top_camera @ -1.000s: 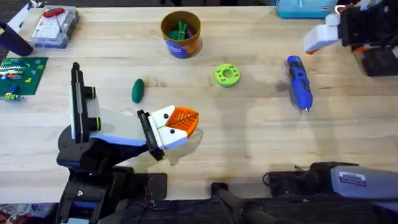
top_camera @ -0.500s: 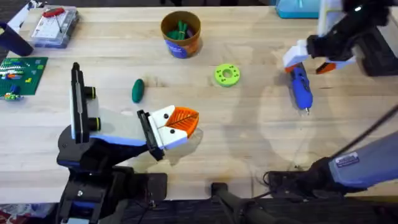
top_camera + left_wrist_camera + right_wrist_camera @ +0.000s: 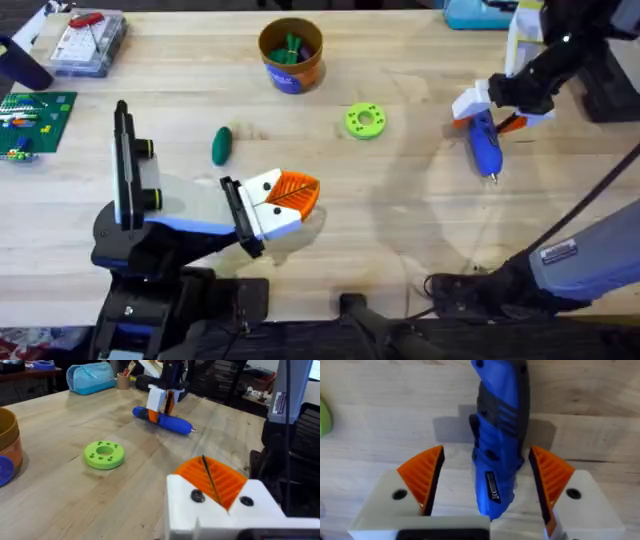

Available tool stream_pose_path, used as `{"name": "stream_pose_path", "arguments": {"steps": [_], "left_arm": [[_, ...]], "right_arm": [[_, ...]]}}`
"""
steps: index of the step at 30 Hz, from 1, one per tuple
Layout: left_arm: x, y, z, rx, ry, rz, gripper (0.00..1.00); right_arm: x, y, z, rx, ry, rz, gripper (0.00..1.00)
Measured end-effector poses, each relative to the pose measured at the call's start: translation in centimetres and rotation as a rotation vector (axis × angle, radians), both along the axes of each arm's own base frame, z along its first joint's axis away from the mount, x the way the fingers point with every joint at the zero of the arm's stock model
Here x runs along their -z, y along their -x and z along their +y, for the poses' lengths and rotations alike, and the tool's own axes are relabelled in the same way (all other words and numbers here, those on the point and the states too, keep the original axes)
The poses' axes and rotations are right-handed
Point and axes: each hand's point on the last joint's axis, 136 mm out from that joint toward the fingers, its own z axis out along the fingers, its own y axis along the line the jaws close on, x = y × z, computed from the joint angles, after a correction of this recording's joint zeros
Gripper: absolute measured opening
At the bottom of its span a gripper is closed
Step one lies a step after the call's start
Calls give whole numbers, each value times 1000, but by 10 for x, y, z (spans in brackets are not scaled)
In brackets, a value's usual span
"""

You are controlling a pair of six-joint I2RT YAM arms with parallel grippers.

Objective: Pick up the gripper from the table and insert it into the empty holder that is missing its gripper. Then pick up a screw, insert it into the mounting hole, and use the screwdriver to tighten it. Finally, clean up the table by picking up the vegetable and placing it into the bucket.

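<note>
A clear box (image 3: 88, 42) sits far left. The left gripper (image 3: 290, 200) is pinched shut, empty. The vegetable (image 3: 221, 145) lies near it. Then the bucket (image 3: 290, 55), a green disc (image 3: 365, 121), and the right gripper (image 3: 487, 108), spread wide around the screwdriver (image 3: 482, 140) on the table.

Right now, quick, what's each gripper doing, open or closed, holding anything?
Left gripper: shut, holding nothing.
Right gripper: open, its pads on either side of the screwdriver, not yet clamped on it.
</note>
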Motion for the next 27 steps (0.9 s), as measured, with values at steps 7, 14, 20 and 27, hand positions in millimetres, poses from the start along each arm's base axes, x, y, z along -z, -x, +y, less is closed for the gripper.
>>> {"name": "stream_pose_path", "arguments": {"steps": [7, 14, 20, 27], "left_arm": [[0, 0, 0, 0, 0, 0, 17], [0, -1, 0, -7, -1, -1, 17], [0, -3, 1, -18, -1, -3, 17], [0, -4, 2, -23, -2, -3, 17]], "right_arm": [[10, -8, -2, -15, 10, -45, 990], [12, -22, -6, -29, 64, -102, 990], [13, -23, -3, -58, 99, -99, 990], [13, -22, -2, -57, 106, -89, 990]]}}
